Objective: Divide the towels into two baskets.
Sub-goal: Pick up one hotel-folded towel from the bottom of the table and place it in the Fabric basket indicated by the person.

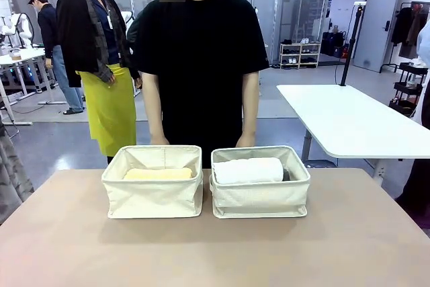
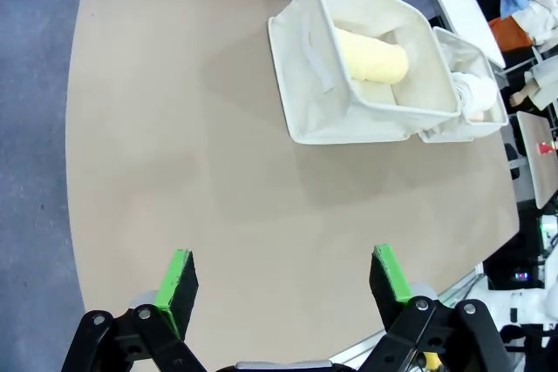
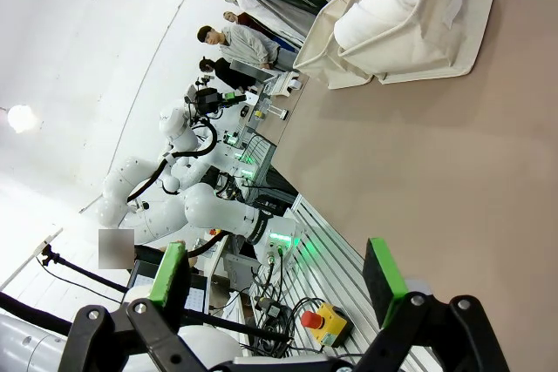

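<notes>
In the front view, 2 matching rectangular cream canvas baskets are sitting side by side, touching or nearly so, at the far middle of the beige tabletop (image 1: 67, 247): the left basket (image 1: 153, 196) is holding a pale yellow terry-cloth towel roll (image 1: 158, 174) lying lengthwise, and the right basket (image 1: 261, 198) is holding a white terry-cloth towel roll (image 1: 248, 170) with a sliver of a dark grey towel (image 1: 286, 175) peeking out at its right end. A person in a black T-shirt (image 1: 201, 65) is standing just behind the baskets, hands hanging near their far rims. In the left wrist view, the left gripper (image 2: 283, 280) is hovering over bare table, well apart from the baskets, its green-padded fingers (image 2: 178, 280) spreading wide and holding nothing. In the right wrist view, the right gripper (image 3: 277, 280) is likewise gaping wide and holding nothing, with the white roll's basket lying far off.
</notes>
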Action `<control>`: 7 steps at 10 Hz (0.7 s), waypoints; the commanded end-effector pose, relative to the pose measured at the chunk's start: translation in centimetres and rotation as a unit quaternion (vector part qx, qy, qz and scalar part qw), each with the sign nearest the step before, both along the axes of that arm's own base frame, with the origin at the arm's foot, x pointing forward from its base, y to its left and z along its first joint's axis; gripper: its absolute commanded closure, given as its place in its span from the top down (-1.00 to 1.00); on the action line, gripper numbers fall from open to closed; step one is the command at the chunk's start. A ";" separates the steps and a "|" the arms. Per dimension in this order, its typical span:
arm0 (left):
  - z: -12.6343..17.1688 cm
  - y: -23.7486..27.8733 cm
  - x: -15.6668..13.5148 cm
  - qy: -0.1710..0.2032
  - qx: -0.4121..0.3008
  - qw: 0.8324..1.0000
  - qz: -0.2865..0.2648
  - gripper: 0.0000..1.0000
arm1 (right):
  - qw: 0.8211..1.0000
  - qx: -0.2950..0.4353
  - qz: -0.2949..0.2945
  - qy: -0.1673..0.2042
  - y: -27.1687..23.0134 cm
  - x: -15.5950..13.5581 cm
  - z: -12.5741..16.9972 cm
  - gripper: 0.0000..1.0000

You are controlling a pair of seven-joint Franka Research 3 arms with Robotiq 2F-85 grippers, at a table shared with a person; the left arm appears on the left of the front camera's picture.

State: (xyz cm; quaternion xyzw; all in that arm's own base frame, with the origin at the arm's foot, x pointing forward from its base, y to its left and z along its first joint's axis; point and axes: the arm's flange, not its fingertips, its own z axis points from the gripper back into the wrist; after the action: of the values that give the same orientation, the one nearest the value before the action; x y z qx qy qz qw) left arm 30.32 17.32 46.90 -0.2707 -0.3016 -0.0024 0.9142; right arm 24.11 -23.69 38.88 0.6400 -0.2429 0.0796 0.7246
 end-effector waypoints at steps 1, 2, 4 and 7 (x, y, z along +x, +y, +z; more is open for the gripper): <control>0.0 0.2 -0.2 -0.007 -0.012 1.000 -0.008 1.00 | 1.000 0.003 0.000 0.002 0.1 -0.3 0.3 1.00; 0.0 0.2 -0.2 -0.007 -0.012 1.000 -0.008 1.00 | 1.000 0.003 0.000 0.002 0.1 -0.3 0.3 1.00; 0.0 0.2 -0.2 -0.007 -0.012 1.000 -0.008 1.00 | 1.000 0.003 0.000 0.002 0.1 -0.3 0.3 1.00; 0.0 0.2 -0.2 -0.007 -0.012 1.000 -0.008 1.00 | 1.000 0.003 0.000 0.002 0.1 -0.3 0.3 1.00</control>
State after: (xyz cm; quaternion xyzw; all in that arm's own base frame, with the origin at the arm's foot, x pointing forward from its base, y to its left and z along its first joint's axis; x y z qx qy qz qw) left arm 30.32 17.32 46.90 -0.2716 -0.3019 -0.0019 0.9138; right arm 24.11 -23.69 38.88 0.6400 -0.2429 0.0796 0.7246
